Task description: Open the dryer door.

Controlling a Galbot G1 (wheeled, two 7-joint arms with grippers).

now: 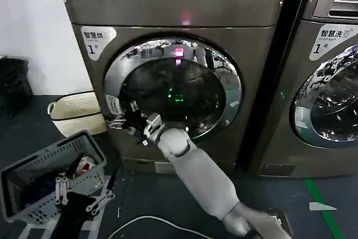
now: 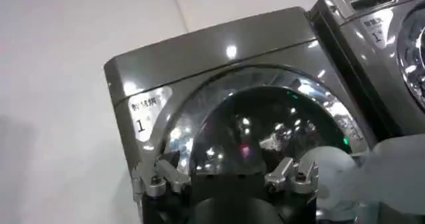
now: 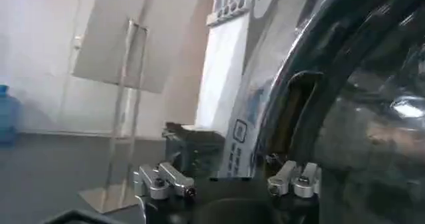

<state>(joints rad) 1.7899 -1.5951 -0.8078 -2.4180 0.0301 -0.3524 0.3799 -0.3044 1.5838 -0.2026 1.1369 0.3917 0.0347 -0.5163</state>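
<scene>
The dryer door, a chrome ring around dark glass, lies flush against the front of its bronze-grey machine. My right arm reaches up from the lower right. Its gripper is open at the door's lower left rim, beside a small white label. In the right wrist view the chrome rim curves close by, with a dark handle recess just beyond the jaws. My left gripper hangs open low at the left, above the floor beside a grey basket. The left wrist view looks at the door from farther off.
A grey laundry basket with clothes stands at the lower left. A cream woven basket sits against the dryer's left side. The LG machine stands close on the right. A white cable lies on the dark floor.
</scene>
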